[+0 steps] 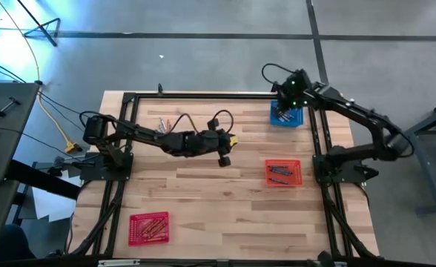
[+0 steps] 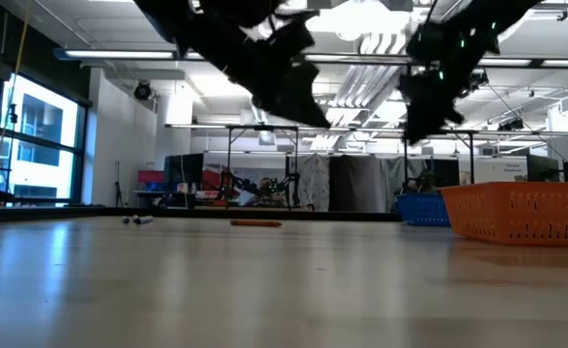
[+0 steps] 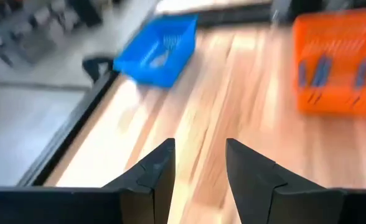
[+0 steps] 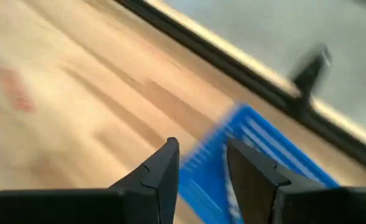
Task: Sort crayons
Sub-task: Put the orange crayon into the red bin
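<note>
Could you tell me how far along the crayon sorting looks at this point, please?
Done: crayons lie in the blue basket, the orange basket and the red basket. In hand: nothing; the right gripper hangs open over the blue basket, the left gripper open mid-table. Left: loose crayons at the far edge.

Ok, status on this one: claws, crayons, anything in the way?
Right claw open, empty, over the blue basket. Left claw open, empty, mid-table. Loose crayons on the far wood. Nothing blocking them.
</note>
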Controlling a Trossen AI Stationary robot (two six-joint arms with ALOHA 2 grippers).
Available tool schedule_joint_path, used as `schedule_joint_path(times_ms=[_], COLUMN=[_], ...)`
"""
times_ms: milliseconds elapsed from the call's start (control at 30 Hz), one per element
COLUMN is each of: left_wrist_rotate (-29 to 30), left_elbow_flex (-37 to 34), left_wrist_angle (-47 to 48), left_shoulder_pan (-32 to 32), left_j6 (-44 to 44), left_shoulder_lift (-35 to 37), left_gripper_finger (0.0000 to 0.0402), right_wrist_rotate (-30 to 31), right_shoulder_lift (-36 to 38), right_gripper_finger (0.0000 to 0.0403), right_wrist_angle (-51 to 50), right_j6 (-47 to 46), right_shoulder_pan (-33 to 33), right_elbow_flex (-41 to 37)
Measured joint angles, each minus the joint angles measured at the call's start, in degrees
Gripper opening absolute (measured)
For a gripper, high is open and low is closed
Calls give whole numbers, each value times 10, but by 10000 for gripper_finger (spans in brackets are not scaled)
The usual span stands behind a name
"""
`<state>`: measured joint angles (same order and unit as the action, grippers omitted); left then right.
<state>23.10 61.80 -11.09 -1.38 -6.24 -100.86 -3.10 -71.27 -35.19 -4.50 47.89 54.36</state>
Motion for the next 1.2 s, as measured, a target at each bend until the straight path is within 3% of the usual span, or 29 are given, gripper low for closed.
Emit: schedule_joint_path(times_ms=[200, 367, 533, 767, 933, 1200], left_wrist_rotate=[-126, -135, -132, -136, -146, -170], left_elbow_flex=[21, 33, 33, 33, 33, 33], left_wrist_angle=[87, 210, 329, 336, 337, 330], left_shoulder_pan=[-56, -95, -93, -89, -100, -126], left_j6=[20, 41, 40, -11, -79, -111], left_shoulder_lift=[8, 9, 9, 4, -2, -30], left_gripper_finger=[129, 129, 129, 129, 129, 129], right_wrist_rotate=[-19, -18, 11, 103, 117, 134], right_shoulder_lift=[59, 91, 102, 102, 102, 101], right_gripper_finger=[128, 128, 128, 128, 128, 128], right_wrist_angle=[2, -4, -3, -2, -3, -1], right_j6=[9, -23, -58, -110, -135, -148], right_shoulder_pan=[-90, -179, -273, -356, -382, -403], right_elbow_flex=[31, 16, -22, -59, -73, -74])
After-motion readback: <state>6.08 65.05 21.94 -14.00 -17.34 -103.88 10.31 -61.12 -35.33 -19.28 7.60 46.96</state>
